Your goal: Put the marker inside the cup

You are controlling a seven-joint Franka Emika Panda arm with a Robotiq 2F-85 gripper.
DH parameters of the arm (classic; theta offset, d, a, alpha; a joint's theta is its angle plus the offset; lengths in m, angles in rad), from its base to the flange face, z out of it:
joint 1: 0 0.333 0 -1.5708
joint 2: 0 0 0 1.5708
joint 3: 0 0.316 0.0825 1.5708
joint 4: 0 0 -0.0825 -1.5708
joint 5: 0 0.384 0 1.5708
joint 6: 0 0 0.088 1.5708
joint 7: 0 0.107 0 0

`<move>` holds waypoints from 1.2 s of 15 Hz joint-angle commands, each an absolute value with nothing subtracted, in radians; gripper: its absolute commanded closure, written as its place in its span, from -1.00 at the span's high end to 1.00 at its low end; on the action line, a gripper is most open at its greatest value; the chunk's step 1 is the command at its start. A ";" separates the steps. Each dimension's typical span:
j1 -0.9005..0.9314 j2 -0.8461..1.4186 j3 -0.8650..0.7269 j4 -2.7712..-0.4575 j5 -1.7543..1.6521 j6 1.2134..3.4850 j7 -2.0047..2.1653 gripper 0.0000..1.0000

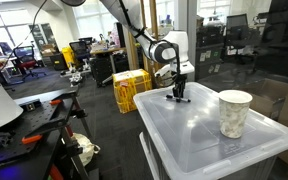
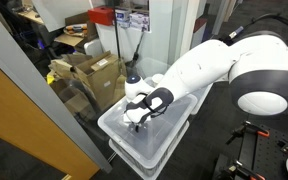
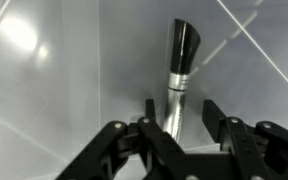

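White casing covers the Panda arm (image 2: 234,70), the largest body in view, which reaches down over a translucent plastic storage bin whose lid forms the surface (image 1: 194,140). Both exterior views show the arm's wrist lowered to one end of that lid. Cardboard boxes (image 2: 94,75) stand on the floor beyond the bin in an exterior view, and a yellow crate (image 1: 131,90) stands behind it in an exterior view.

The cup (image 1: 234,112), whitish with a mottled beige side and a rolled rim, stands upright on the surface near the end opposite the wrist, well apart from the claw (image 1: 178,96).

In the wrist view the claw (image 3: 180,112) is spread. Its dark fingers (image 3: 212,110) flank the lower end of the marker (image 3: 181,50), and a gap shows between the marker and one finger.

The marker lies on the surface, outside the cup. Its grey barrel runs between the fingers and its black cap points away from the claw.
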State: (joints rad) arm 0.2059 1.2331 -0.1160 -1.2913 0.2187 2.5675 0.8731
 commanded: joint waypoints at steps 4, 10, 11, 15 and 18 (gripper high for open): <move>0.225 1.250 -0.140 -1.247 0.185 2.546 0.934 -0.97; 0.276 1.196 -0.174 -1.335 0.160 2.602 1.001 -0.91; 0.289 1.186 -0.184 -1.352 0.152 2.619 1.016 -0.91; 0.351 1.148 -0.236 -1.427 0.117 2.700 1.088 -0.91; 0.411 1.124 -0.296 -1.482 0.087 2.756 1.158 -0.91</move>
